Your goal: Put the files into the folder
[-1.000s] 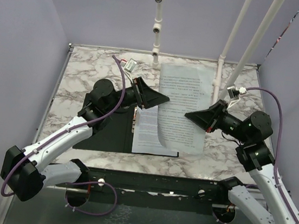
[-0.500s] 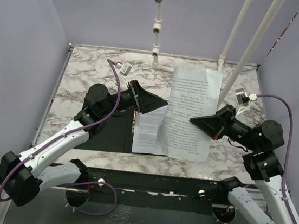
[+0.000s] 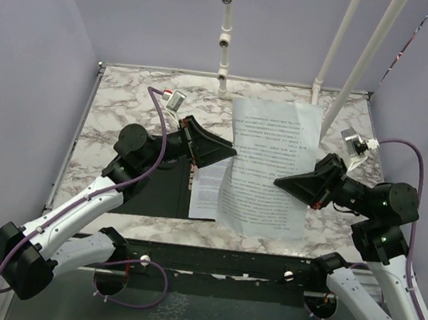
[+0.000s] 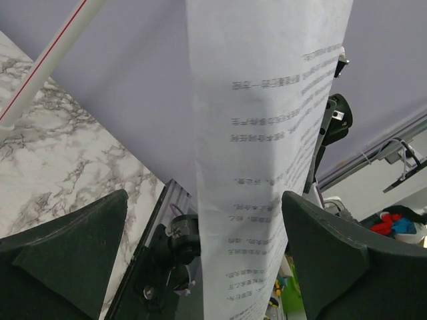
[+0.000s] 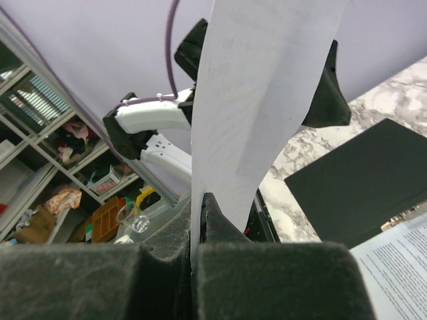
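My right gripper (image 3: 278, 182) is shut on the right edge of one white printed sheet of the files (image 3: 268, 167), which hangs upright above the table. The right wrist view shows that sheet (image 5: 260, 80) pinched between the closed jaws (image 5: 198, 203). My left gripper (image 3: 229, 152) stands open at the sheet's left edge. In the left wrist view the sheet (image 4: 267, 153) hangs between its wide-apart fingers (image 4: 67, 247) without touching them. The folder (image 3: 151, 191) lies open on the table, black inside up. Another printed sheet (image 3: 206, 194) rests on its right half, partly behind the held sheet.
White pipes (image 3: 224, 44) rise at the back of the marbled table (image 3: 119, 109), and two slanted ones (image 3: 350, 67) stand at the back right. A dark metal rail (image 3: 225, 263) runs along the near edge between the arm bases. Purple walls close in both sides.
My left gripper has opened wider at the sheet's left edge. My right arm has drawn back toward the right, and the held sheet now hangs more upright and nearer.
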You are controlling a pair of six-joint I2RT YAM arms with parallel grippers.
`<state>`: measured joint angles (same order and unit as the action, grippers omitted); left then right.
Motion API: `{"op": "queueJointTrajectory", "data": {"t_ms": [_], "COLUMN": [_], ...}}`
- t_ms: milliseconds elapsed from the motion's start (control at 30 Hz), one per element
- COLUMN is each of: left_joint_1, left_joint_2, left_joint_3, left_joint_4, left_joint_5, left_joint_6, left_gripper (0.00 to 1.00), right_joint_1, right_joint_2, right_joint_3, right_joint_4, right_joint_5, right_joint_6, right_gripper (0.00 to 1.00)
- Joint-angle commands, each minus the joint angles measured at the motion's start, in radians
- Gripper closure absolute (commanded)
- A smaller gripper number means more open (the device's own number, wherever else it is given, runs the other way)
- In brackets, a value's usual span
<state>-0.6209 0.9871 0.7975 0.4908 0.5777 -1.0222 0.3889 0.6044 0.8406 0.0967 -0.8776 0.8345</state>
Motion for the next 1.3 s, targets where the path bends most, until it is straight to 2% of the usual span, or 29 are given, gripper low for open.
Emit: {"op": "queueJointTrajectory", "data": {"t_ms": [0,133,400,600,667,733,867,1000,1100,1200,1267], "left_joint_1": [0.006,0.006,0.005,0.004,0.004,0.004,0.004,0.004,0.004,0.004,0.004], "left_joint_2": [-0.026,-0.024,-0.038,-0.047,-0.047,-0.045,-0.038,-0.025,-0.014,-0.007,-0.004], "left_joint_3": [-0.021,-0.041,-0.078,-0.082,-0.084,-0.088,-0.098,-0.106,-0.108,-0.108,-0.108], "left_joint_4": [0.071,0.176,0.362,0.422,0.422,0.423,0.424,0.421,0.417,0.396,0.371], "left_joint_5": [0.056,0.095,0.142,0.157,0.158,0.159,0.149,0.142,0.141,0.135,0.130], "left_joint_6": [-0.025,-0.083,-0.195,-0.240,-0.242,-0.244,-0.247,-0.247,-0.248,-0.237,-0.224], "left_gripper": [0.01,0.01,0.01,0.01,0.04,0.12,0.34,0.52,0.73,0.86,0.90], "right_joint_1": [-0.001,-0.001,-0.001,-0.001,-0.001,-0.001,-0.001,-0.001,-0.001,-0.001,-0.001], "right_joint_2": [-0.009,0.001,0.036,0.053,0.054,0.050,0.043,0.034,0.030,0.025,0.026], "right_joint_3": [-0.004,-0.029,-0.041,-0.037,-0.026,-0.013,0.015,0.015,0.019,0.021,0.024], "right_joint_4": [0.121,0.204,0.254,0.203,0.157,0.115,0.004,-0.017,-0.034,-0.041,-0.043], "right_joint_5": [-0.073,-0.080,-0.075,-0.057,-0.044,-0.027,0.014,0.024,0.031,0.037,0.038], "right_joint_6": [0.075,0.129,0.149,0.107,0.080,0.051,-0.015,-0.026,-0.035,-0.041,-0.043], "right_gripper": [1.00,0.99,1.00,1.00,1.00,1.00,0.99,1.00,0.99,1.00,1.00]}}
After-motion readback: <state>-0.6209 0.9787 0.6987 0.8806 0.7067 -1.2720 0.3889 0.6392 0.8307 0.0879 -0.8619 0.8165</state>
